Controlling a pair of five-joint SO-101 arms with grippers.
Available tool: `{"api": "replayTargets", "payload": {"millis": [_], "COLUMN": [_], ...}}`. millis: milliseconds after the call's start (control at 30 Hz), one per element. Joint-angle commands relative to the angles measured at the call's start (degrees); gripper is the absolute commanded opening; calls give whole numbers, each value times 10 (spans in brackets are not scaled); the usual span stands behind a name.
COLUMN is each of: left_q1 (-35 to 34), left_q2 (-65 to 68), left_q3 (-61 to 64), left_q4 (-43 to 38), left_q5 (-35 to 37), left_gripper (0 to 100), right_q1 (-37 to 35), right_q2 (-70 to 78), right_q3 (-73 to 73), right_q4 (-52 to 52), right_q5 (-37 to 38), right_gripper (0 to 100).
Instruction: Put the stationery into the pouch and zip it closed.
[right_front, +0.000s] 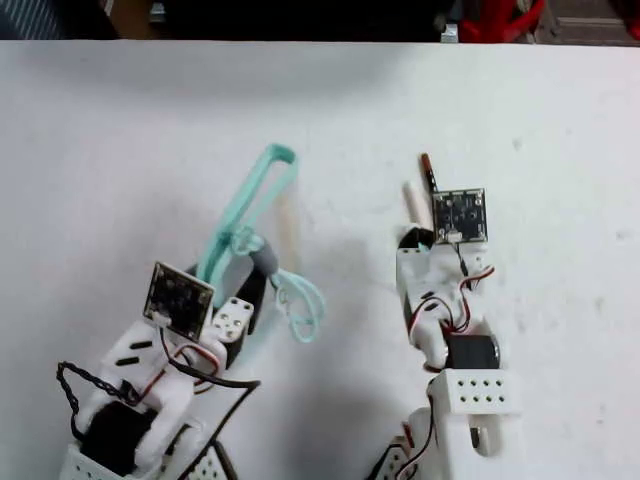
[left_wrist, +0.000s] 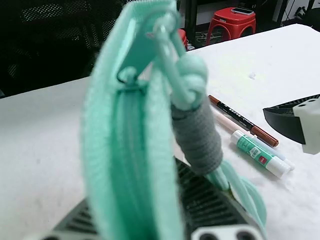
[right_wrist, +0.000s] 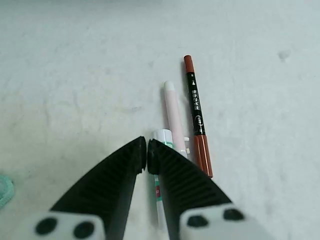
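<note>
Holding pouch (left_wrist: 130, 150) upright in left gripper (right_front: 243, 300).

Mint pouch (left_wrist: 130, 150) upright; stationery (right_wrist: 175, 117) flat.

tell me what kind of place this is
Probably a robotics lab or workshop: two small robot arms at a white table, with a red stool in the dim room behind.

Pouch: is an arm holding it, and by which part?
Yes. The left gripper is shut on the pouch. Its fingers clamp one end, and the pouch stands on edge.
</note>
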Motion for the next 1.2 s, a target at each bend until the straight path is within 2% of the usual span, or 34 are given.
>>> {"api": "replayTargets", "payload": {"millis": [0, 833, 1000, 1033, 1167], "left_q1": [-5, -5, -5, -5, -5], "left_q2": [7, 7, 7, 7, 7], "left_q3": [0, 0, 0, 0, 0], "left_q4": [-11, -11, -11, -11, -11], "left_q5": [2, 2, 2, 2, 2], "left_gripper": [90, 90, 90, 90, 90], "right_q1": [0, 5, 5, 4, 5], "right_q2": [-6, -10, -10, -9, -10], "right_q3": [-11, -11, -12, -12, -11], "right_q4": [-6, -4, -4, -4, -4], "right_q5": [0, -4, -2, 1, 0], "right_gripper": [18, 25, 214, 216, 41]}}
